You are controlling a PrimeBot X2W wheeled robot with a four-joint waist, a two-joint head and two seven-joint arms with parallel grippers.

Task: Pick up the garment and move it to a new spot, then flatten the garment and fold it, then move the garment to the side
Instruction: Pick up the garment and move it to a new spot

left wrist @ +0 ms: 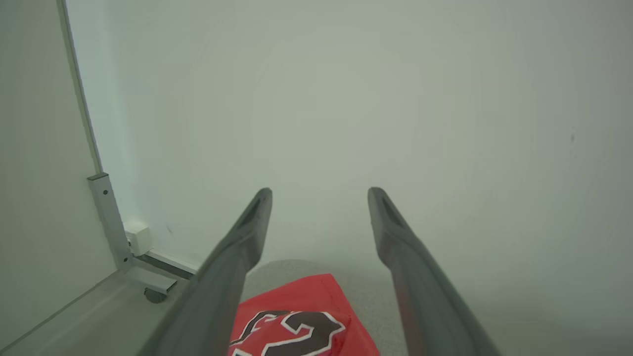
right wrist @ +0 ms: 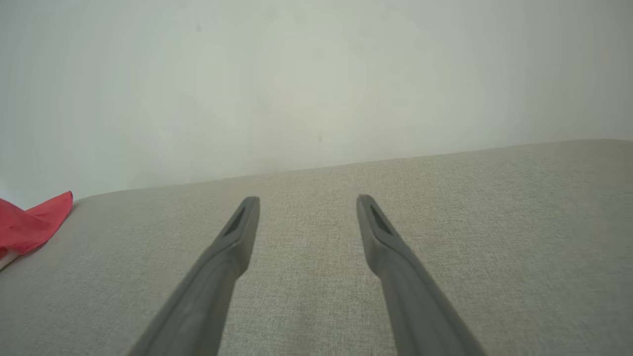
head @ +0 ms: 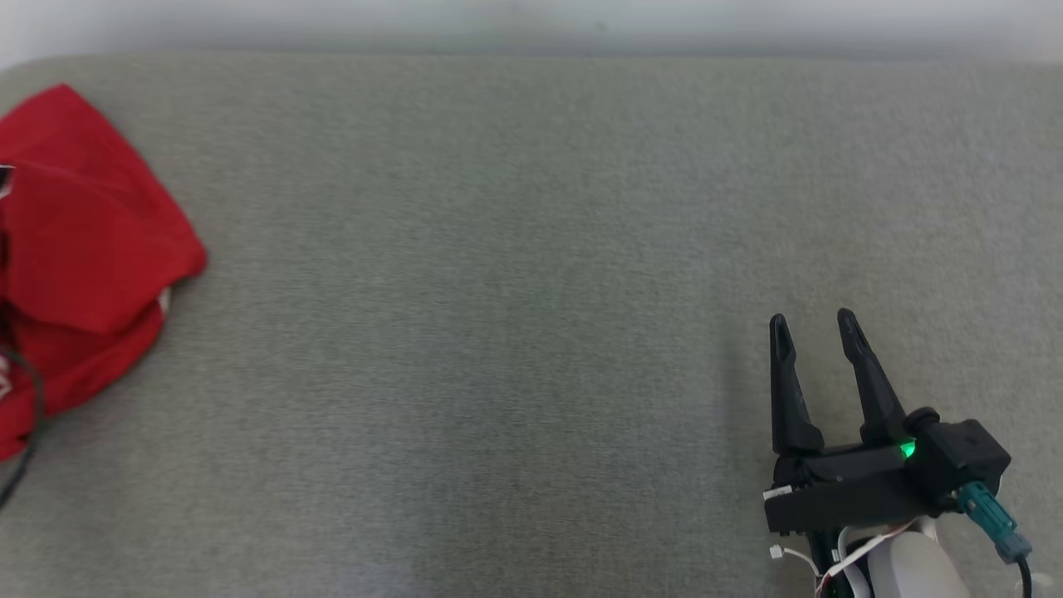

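The right gripper [head: 812, 317] points forward, the left gripper [left wrist: 320, 190] hangs over one red garment [head: 83, 249], both spread wide, holding nothing.

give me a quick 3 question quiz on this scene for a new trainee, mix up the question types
1. True or false: in the head view, the red garment lies at the far left of the grey surface.
2. Pick one. The right gripper is: A) open, well apart from the garment; B) shut on the garment; C) pressing down on the garment.
3. Fill in: in the left wrist view, below the open left gripper, the garment's black print has a ___ outline.

Key: 1 true; 2 A; 3 white.
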